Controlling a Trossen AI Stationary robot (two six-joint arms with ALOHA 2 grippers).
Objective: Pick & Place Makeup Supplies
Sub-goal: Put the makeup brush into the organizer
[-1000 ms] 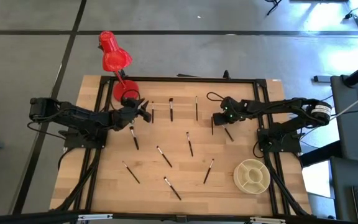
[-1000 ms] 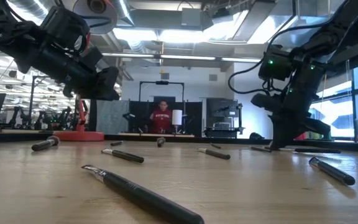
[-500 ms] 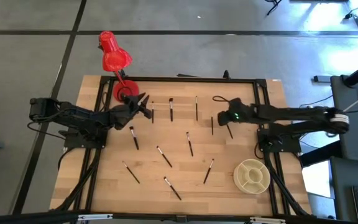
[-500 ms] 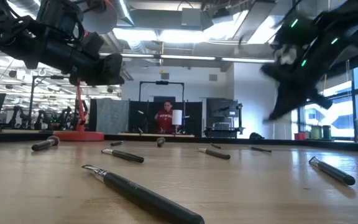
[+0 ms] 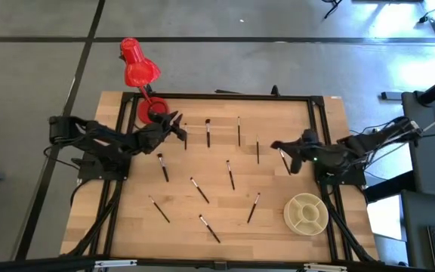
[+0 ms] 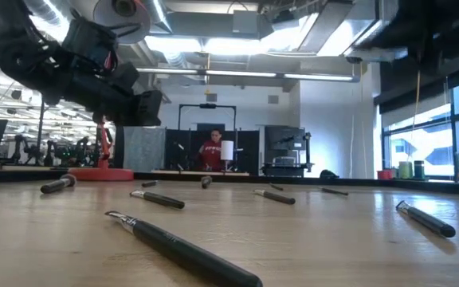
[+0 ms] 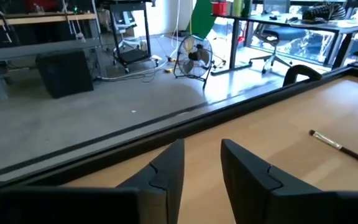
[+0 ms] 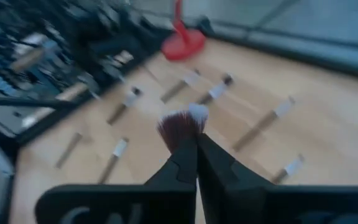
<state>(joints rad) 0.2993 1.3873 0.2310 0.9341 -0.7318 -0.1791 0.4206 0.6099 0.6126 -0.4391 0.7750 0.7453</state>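
Several slim dark makeup brushes (image 5: 230, 174) with lighter tips lie flat and scattered on the wooden table (image 5: 127, 227). My right gripper (image 5: 278, 147) is over the table's right half, shut on one brush, whose reddish-brown bristles (image 8: 180, 127) show in the right wrist view. Another dark stick (image 5: 284, 160) shows just beside that gripper; whether it is the held brush I cannot tell. My left gripper (image 5: 177, 127) hangs open above the table's far left part, near a red lamp base (image 5: 149, 112). Its fingers (image 7: 166, 171) touch nothing. My right gripper (image 8: 196, 158) pinches a makeup brush between its two shut fingers, just behind the bristle head (image 8: 185, 138). The white-edged bristles stick out forward past the fingertips. The brush is lifted clear of the table; the fingers hide its handle.
A round cream tray with compartments (image 5: 306, 213) sits near the table's near right corner. A red desk lamp (image 5: 136, 64) stands at the far left edge. A black frame (image 5: 225, 97) runs along the table's edges. A person (image 6: 207, 151) stands far behind the table.
My right gripper has risen quickly from the table top, to the top right of the low view, and drawn back a little toward the table's right edge. My left gripper has shifted slightly toward the far edge and stayed open.
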